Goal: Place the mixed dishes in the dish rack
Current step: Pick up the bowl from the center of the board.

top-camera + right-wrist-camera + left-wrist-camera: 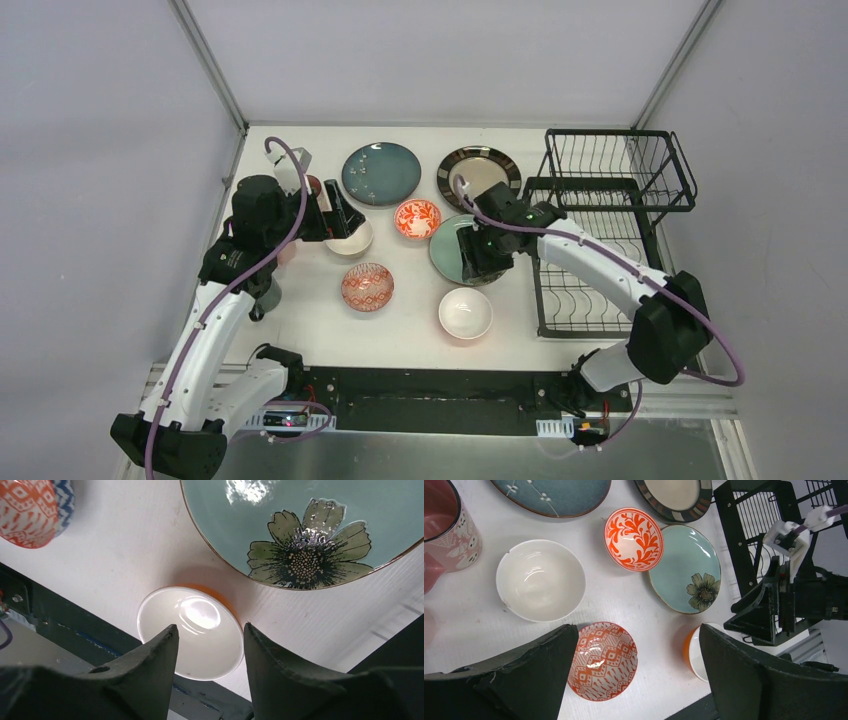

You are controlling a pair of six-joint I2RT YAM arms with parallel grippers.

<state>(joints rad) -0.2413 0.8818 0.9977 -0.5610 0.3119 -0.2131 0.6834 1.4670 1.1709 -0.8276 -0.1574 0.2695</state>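
**Q:** Panel 1, why does the right gripper (210, 627) hang where it does?

**A:** It sits low over the table (410, 335), at the near rim of the mint green plate (310, 525), which lies just beside the dish rack (540, 300). Its jaws stand partly apart with nothing between them, so it grips nothing. The orange bowl's rim is probably the target, since it lies right under the fingers

**Q:** And the left gripper (636, 630)?

**A:** It is spread wide and empty, above the white bowl (540, 580) and the red-patterned bowl (606, 660), seemingly placed to serve the small dishes on its own side

**Q:** Where do the dishes lie?

**A:** All are on the table. The teal plate (554, 495) and beige plate (674, 495) are at the far side, and a pink cup (446, 527) is by the left arm. No dish shows in the rack

**Q:** What obstructs?

**A:** 2 bowls crowd the mint plate. The orange bowl (195, 635) is just beside its near rim, under the right fingers, and the floral bowl (633, 539) is against its far rim. Lifting the plate may nudge either
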